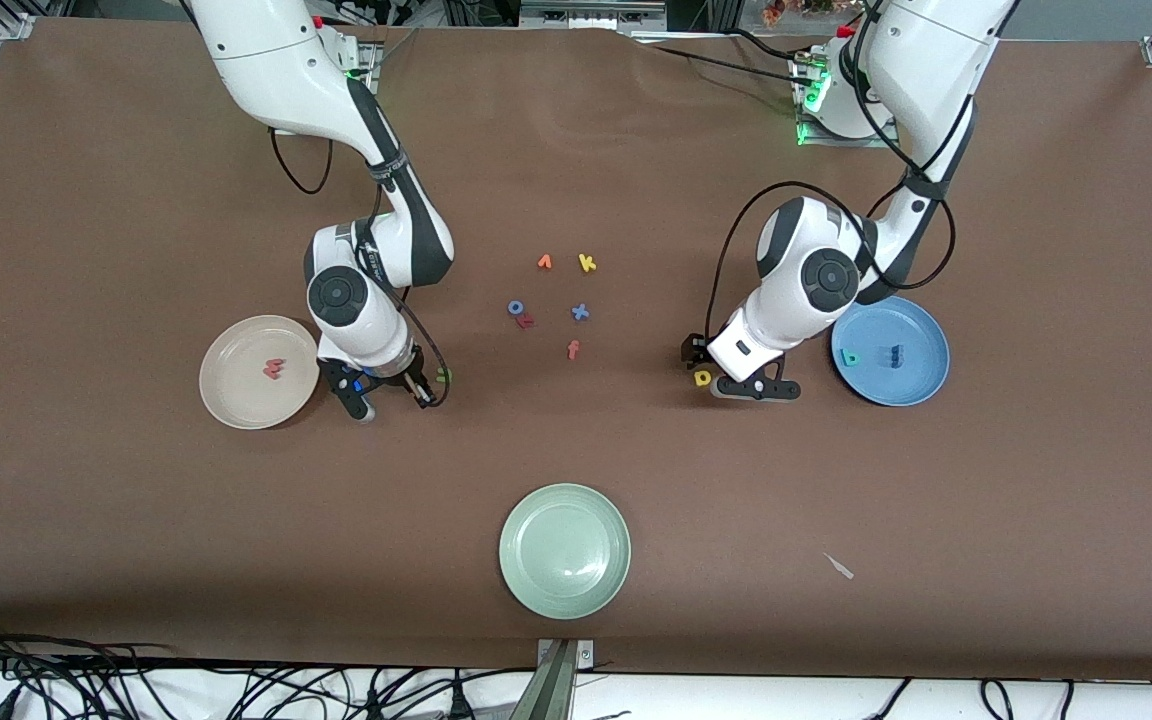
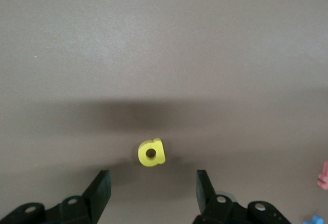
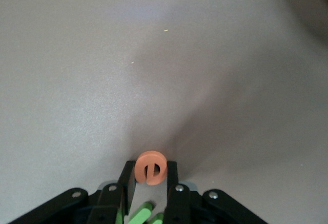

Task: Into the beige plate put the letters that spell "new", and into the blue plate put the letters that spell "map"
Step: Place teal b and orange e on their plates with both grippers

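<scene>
orange e (image 3: 150,168) between right tool's (image 3: 149,183) fingers

Both arms wear glossy white shells with dark grey bands at the joints and round dark grey caps on the elbow joints; black cables loop loosely along the forearms, the left arm's in a wide arc; the bases carry green lights and small red parts; the wrists end in black hardware, with black jaws showing silver screw heads at the knuckles.
</scene>
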`<state>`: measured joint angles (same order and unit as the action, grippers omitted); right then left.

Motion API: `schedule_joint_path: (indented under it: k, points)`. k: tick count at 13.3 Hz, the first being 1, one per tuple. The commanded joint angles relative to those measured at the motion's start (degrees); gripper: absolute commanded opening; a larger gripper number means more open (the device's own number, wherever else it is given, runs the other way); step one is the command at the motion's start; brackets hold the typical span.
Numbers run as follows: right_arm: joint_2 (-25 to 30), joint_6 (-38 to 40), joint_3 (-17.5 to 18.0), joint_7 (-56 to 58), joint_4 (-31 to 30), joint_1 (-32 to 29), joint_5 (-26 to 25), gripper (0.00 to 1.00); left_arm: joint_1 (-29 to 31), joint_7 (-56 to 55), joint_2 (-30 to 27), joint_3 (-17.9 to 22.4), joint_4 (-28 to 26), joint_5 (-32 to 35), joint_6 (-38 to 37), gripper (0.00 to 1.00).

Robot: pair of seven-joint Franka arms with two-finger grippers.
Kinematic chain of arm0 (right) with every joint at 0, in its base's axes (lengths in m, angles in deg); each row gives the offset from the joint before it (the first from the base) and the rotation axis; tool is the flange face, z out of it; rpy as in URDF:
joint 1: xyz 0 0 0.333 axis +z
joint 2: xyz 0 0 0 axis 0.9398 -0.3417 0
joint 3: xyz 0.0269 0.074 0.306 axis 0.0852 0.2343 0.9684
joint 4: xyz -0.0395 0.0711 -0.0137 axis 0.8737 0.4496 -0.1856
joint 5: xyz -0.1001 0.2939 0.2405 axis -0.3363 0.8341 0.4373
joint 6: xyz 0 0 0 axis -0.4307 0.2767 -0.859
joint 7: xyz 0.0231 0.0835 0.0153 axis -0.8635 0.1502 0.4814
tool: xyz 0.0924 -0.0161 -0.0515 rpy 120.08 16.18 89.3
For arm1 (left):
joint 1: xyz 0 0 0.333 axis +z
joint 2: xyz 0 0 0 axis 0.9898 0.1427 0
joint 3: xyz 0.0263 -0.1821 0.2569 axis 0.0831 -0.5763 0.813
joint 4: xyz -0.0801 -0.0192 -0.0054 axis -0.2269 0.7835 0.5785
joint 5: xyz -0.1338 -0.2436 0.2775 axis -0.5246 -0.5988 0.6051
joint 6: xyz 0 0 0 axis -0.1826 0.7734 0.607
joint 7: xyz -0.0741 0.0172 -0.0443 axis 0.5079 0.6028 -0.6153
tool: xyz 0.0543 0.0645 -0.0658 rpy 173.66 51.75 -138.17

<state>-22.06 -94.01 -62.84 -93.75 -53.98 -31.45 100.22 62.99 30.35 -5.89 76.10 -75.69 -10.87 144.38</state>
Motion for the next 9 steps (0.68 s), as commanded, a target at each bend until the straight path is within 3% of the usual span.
schedule_joint_path:
  k: [1, 6, 9]
  points:
    - [2.65, 5.21, -2.93, 9.48, -0.3, -0.07, 0.74, 0.06, -2.45, -0.79, 2.35, 2.84, 1.29, -0.73, 1.42, 0.75]
    - [6.78, 16.73, -9.18, 27.69, -1.53, 0.02, 0.48, 0.06, -6.15, -2.72, 4.2, 4.87, 1.29, -0.2, 2.04, 0.74]
    - [10.2, 15.43, -12.6, 38.92, -6.79, 0.02, 0.21, 0.06, -6.95, -3.34, 5.34, 5.4, 2.0, 0.23, 2.22, 0.74]
